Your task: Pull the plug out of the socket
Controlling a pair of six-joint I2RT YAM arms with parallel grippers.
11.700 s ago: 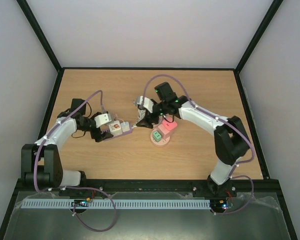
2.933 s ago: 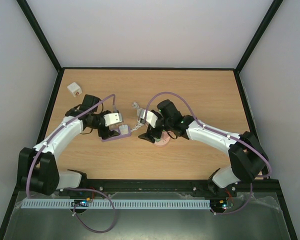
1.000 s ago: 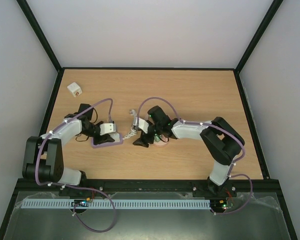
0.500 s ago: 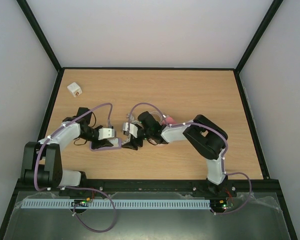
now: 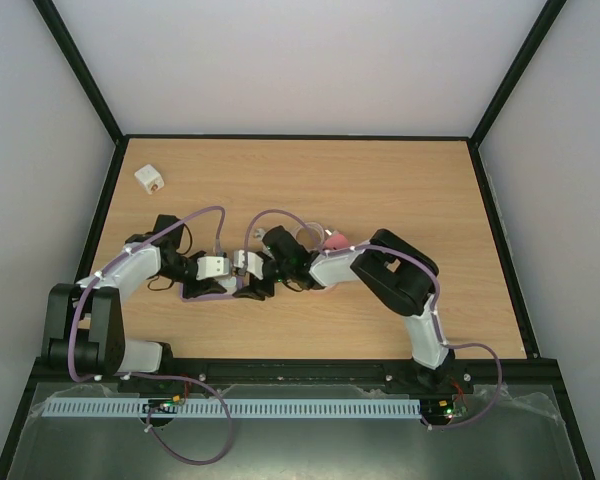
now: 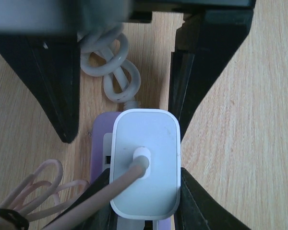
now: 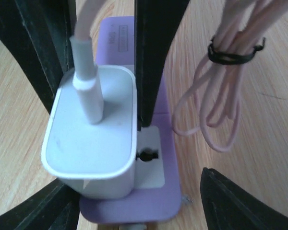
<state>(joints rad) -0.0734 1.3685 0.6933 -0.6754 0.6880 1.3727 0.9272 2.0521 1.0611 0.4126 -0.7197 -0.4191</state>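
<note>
A white plug [image 6: 145, 163] with a pale cable stands in the lilac power strip [image 6: 100, 148]. My left gripper [image 6: 144, 191] is shut on the plug, one finger against each of its long sides. My right gripper [image 7: 134, 194] faces it from the other end, open, its fingers on either side of the strip [image 7: 163, 191] and apart from it. In the top view both grippers [image 5: 225, 275] [image 5: 248, 278] meet over the strip [image 5: 205, 293]. Only a bit of the pink socket [image 5: 332, 241] shows behind my right arm.
A white coiled cord [image 6: 113, 72] leaves the strip's end. A tied bundle of pale pink cable [image 7: 225, 81] lies beside the strip. A small white cube plug [image 5: 148, 179] sits at the table's far left corner.
My right arm has swung left from the pink socket to the strip's end, and its jaws have narrowed somewhat. My left gripper has stayed shut on the white plug.
</note>
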